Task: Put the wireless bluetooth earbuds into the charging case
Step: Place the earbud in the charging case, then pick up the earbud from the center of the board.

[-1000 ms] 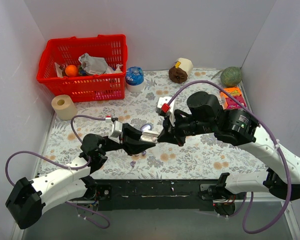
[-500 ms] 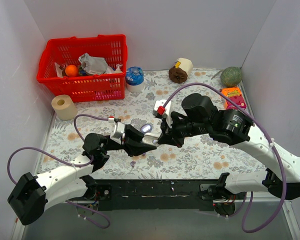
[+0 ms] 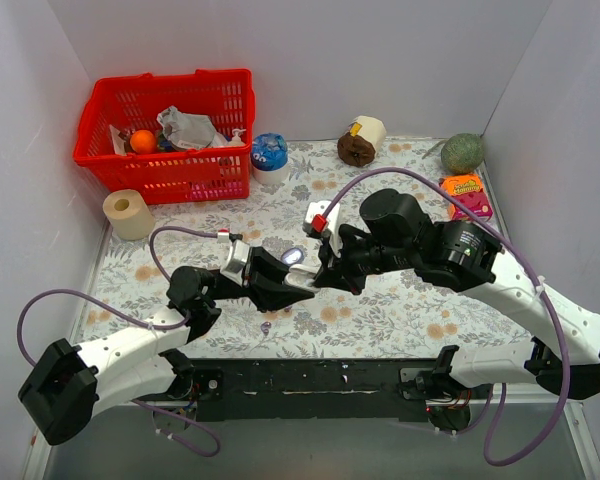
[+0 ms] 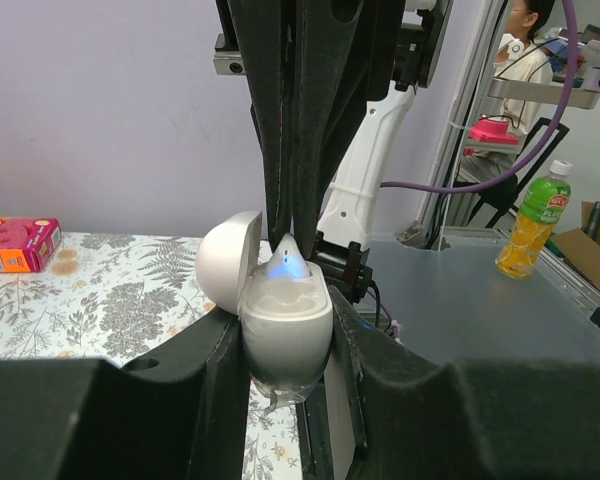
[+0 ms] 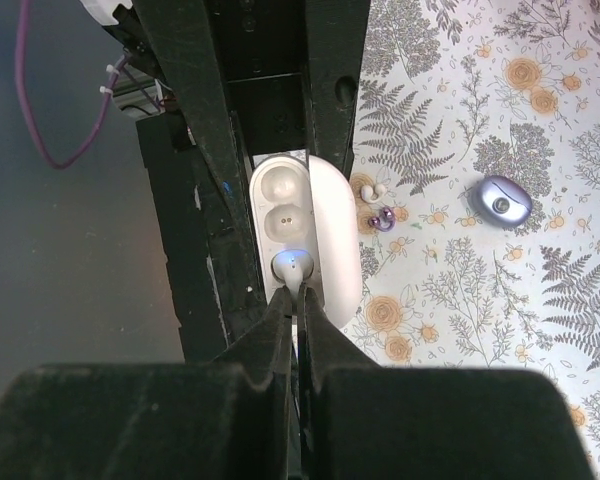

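The left gripper (image 4: 285, 335) hides much of the charging case (image 4: 285, 300).

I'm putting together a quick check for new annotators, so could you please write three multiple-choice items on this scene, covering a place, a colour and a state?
1. Where is the charging case? A in the red basket; B between the left gripper's fingers; C flat on the table.
2. What colour glows inside the case? A red; B green; C blue.
3. How is the case's lid? A open; B shut; C detached.
Answers: 1 B, the left gripper clamps the case from both sides; 2 C, a blue light shines around the earbud; 3 A, the lid stands hinged back.
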You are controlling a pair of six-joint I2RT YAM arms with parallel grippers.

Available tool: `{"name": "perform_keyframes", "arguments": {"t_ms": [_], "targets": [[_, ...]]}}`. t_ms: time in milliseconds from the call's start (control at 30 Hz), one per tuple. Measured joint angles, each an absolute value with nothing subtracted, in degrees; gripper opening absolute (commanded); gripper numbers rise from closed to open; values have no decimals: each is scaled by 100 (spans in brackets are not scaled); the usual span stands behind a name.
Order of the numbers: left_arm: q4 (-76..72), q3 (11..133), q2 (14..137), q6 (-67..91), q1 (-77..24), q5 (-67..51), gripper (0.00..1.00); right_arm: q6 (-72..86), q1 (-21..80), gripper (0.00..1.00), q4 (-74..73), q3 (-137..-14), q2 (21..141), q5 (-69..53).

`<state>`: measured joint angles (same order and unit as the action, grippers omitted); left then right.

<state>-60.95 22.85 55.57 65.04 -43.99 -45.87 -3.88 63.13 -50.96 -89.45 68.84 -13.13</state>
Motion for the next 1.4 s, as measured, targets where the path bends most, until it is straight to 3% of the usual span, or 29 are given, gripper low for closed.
{"name": "perform_keyframes", "arguments": {"t_ms": [67,100,233,433,667,867,1067,1233,1400], "targets": [[-6176,2285,5614,6552,-4399,-4582,0,-429,6318,5,-5098,-8936,6884,-1308],[-6208,2285,5638,6569,-4399,-4582,0,-449,6322,15,-5100,-8934,6884,-1299],[-6285,2285,5690,6595,-4399,-4556,0,-456,6351,38,-5107,-8934,6884,-1170],[-6248,2285,5666,6536,-4394,-4272,0,-333,6379,50,-5192,-9105,6860,-902],[-5771,1994,4998,6294,-4403,-4062,0,-158,6204,49,-4757,-9253,6305,-12],[-4604,1837,3500,6082,-4403,-3579,0,366,5706,47,-3413,-7028,5358,242],[-3378,1835,2167,5979,-4403,-3159,0,880,5561,44,-2198,-5374,6591,-1],[-2475,1837,1756,6005,-4403,-2923,0,1190,5557,39,-1608,-5256,7861,-482],[-1828,1859,1535,6018,-4403,-2893,0,1378,5725,40,-1028,-5516,8641,-794]]}}
